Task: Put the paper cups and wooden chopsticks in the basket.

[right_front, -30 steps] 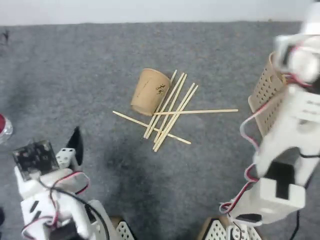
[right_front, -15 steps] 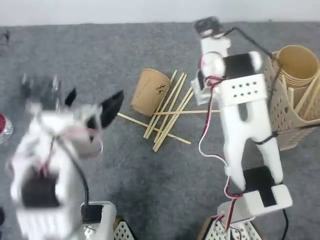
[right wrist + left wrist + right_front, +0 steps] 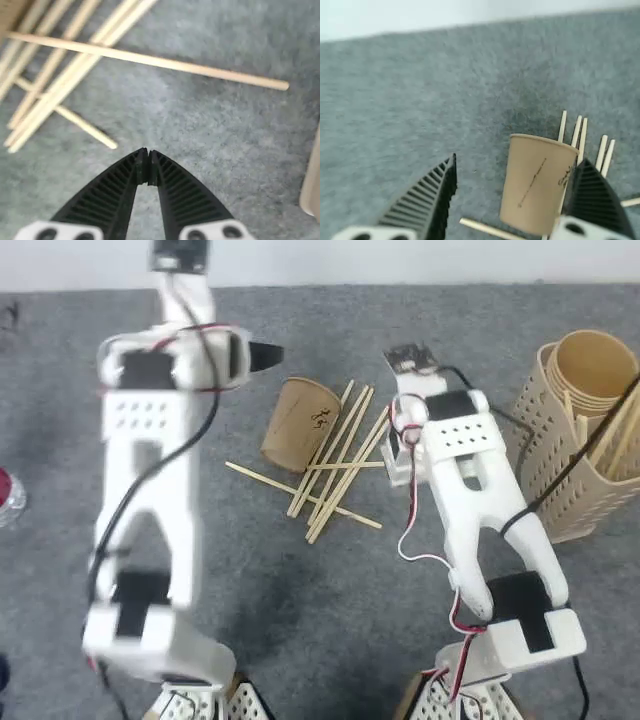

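The basket holds nested paper cups and wooden chopsticks, while a tipped paper cup lies beside loose chopsticks; the left gripper gapes wide and the right gripper is clenched on nothing.

My white blocky plastic left arm and right arm carry grids of small round holes on their upper links and black rectangular panels near the bases. Twisted red, white and black cables loop along them, and I see black ribbed wedge-shaped fingers on white mounts with dark screw holes.
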Tool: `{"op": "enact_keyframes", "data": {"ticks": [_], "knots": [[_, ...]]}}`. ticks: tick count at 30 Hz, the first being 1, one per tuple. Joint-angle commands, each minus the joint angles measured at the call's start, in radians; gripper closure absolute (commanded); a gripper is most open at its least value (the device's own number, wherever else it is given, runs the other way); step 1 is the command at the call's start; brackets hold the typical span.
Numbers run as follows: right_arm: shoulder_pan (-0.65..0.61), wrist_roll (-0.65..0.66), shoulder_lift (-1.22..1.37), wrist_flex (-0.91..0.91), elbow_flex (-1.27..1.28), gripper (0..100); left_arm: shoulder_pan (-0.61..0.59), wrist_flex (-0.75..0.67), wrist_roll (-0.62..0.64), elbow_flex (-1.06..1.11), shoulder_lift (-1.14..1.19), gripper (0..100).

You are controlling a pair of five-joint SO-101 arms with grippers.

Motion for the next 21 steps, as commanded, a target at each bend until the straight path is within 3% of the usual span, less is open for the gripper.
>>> {"op": "enact_keyframes", "data": {"ticks": [1,10,17,21], "knots": [[0.012,-0.017,-0.048,-0.137,0.087,99.1,0.040,-0.021,0.012,-0.219,0.250,70],[-0.015,-0.009,-0.048,-0.467,0.293,99.1,0.115,0.041,0.006,-0.630,0.585,99],[-0.010,-0.009,-0.042,-0.478,0.296,99.1,0.118,0.041,0.008,-0.967,0.796,99],[-0.010,-0.009,-0.042,-0.481,0.296,99.1,0.118,0.127,-0.008,-1.064,0.902,98]]}}
